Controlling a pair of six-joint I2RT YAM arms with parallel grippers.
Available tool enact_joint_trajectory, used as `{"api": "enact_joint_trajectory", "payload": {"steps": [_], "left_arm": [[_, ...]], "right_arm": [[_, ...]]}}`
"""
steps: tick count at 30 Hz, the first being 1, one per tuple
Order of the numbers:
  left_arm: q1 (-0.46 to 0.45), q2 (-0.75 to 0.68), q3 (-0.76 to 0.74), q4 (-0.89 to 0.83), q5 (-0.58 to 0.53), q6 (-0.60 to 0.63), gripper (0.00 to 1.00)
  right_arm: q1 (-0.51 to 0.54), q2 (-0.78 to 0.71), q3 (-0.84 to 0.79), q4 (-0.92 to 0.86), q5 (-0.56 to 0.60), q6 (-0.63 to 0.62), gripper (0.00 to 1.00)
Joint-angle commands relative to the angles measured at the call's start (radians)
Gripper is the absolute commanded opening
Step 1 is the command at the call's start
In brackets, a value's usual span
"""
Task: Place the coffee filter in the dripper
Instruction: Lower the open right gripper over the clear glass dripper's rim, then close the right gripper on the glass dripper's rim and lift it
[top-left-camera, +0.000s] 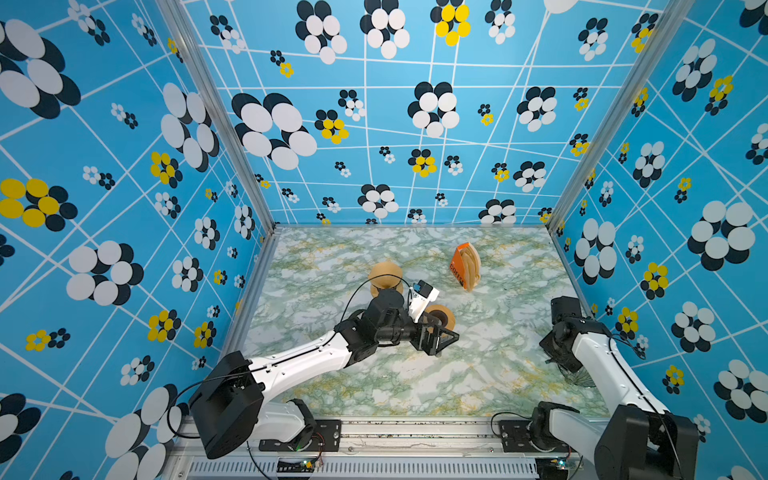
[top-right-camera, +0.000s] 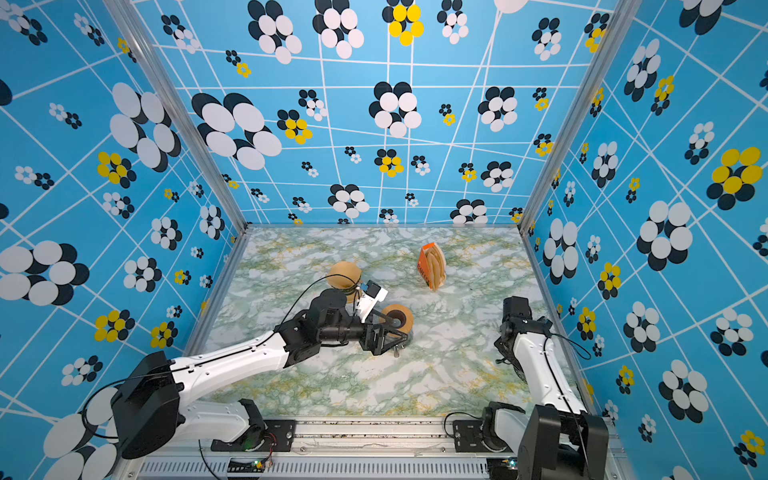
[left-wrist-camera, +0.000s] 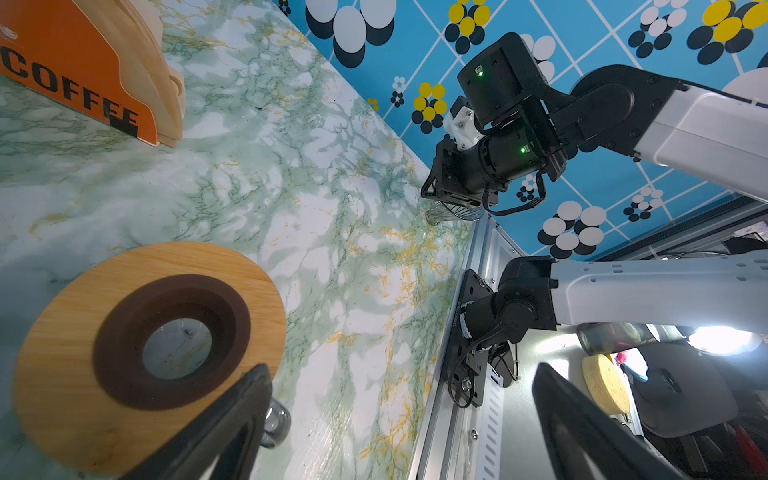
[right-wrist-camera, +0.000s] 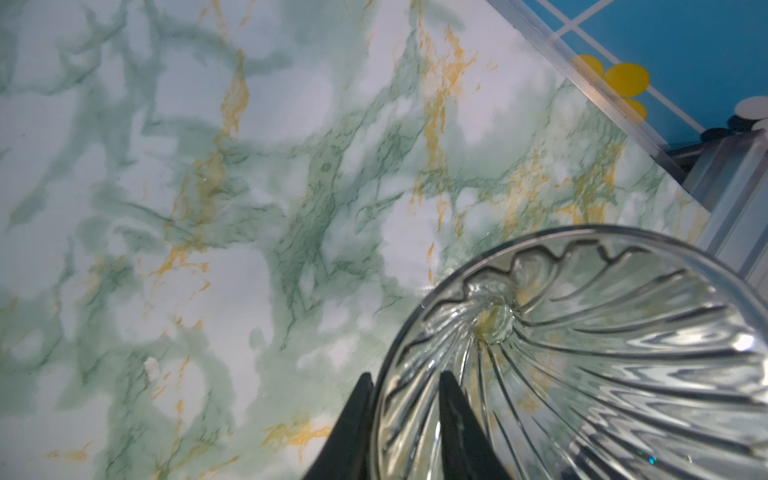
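Beige coffee filters (top-left-camera: 472, 262) stand stacked in an orange holder (left-wrist-camera: 70, 66) marked COFFEE at the back of the table. The clear ribbed glass dripper (right-wrist-camera: 602, 345) sits near the right wall, also visible as the dripper (top-left-camera: 579, 379) in a top view. My right gripper (right-wrist-camera: 406, 376) straddles its rim, one finger outside and one inside, with a narrow gap showing between them. My left gripper (left-wrist-camera: 401, 368) stands wide open and empty at mid table, one finger over the edge of a wooden disc (left-wrist-camera: 62, 345) with a brown ring.
A tan rounded object (top-left-camera: 384, 272) sits behind the left wrist, partly hidden. A small clear glass piece (left-wrist-camera: 277, 419) lies beside the wooden disc. The metal rail (top-left-camera: 415, 428) runs along the table's front edge. Patterned walls close in the other three sides.
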Motion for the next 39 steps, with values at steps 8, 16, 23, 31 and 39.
{"api": "enact_joint_trajectory", "payload": {"steps": [8,16,23,31,39], "left_arm": [[-0.005,-0.037,0.003,-0.016,-0.022,0.015,0.99],[-0.004,-0.047,-0.002,-0.027,-0.029,0.016,0.99],[-0.005,-0.056,-0.005,-0.037,-0.04,0.016,0.99],[-0.004,-0.078,-0.017,-0.053,-0.068,0.015,0.99],[-0.004,-0.092,-0.017,-0.073,-0.081,0.017,0.99]], "right_arm": [[0.033,0.03,0.028,0.01,-0.021,-0.01,0.25],[0.115,0.061,0.047,0.017,0.002,0.019,0.23],[0.204,0.091,0.079,0.054,-0.017,-0.015,0.2],[0.39,0.172,0.144,0.107,-0.033,-0.149,0.19],[0.536,0.275,0.209,0.149,-0.082,-0.263,0.19]]}}
